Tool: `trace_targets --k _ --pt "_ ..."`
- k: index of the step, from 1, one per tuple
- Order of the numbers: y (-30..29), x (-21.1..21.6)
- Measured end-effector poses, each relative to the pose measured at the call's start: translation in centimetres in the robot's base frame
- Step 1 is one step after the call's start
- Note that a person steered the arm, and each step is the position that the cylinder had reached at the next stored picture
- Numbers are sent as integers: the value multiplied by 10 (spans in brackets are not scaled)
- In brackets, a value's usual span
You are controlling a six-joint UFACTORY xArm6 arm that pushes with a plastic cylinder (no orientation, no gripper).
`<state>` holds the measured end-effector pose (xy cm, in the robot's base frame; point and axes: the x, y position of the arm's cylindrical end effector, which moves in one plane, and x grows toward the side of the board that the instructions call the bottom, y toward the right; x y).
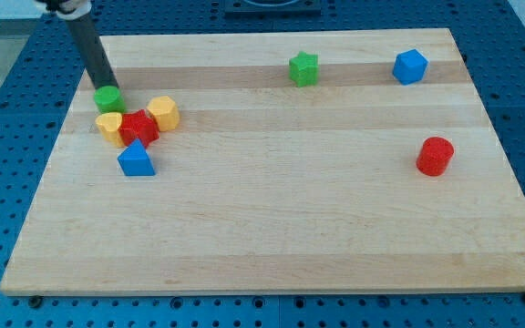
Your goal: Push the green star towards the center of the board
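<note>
The green star (pixel 304 68) lies near the view's top edge of the wooden board (pixel 272 228), a little right of the middle. My tip (pixel 108 87) is far to its left, at the view's upper left, touching the top of a green round block (pixel 108 98). The dark rod rises from there up and to the left, out of the view.
Just below the green round block a cluster sits: a yellow heart-like block (pixel 109 126), a red star (pixel 138 127), a yellow hexagon (pixel 164 112) and a blue triangle (pixel 136 158). A blue cube (pixel 409 66) lies top right. A red cylinder (pixel 436 156) lies at the right.
</note>
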<state>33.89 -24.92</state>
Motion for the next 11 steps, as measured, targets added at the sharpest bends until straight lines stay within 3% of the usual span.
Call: trace_targets --k 1,2,4,6,8,9,10,11 --pt "0 35" --pt "7 36" --pt "113 -37" --pt "240 -49" --pt "328 -94" --pt "349 -57" --pt "362 -59" --pt "364 -13"
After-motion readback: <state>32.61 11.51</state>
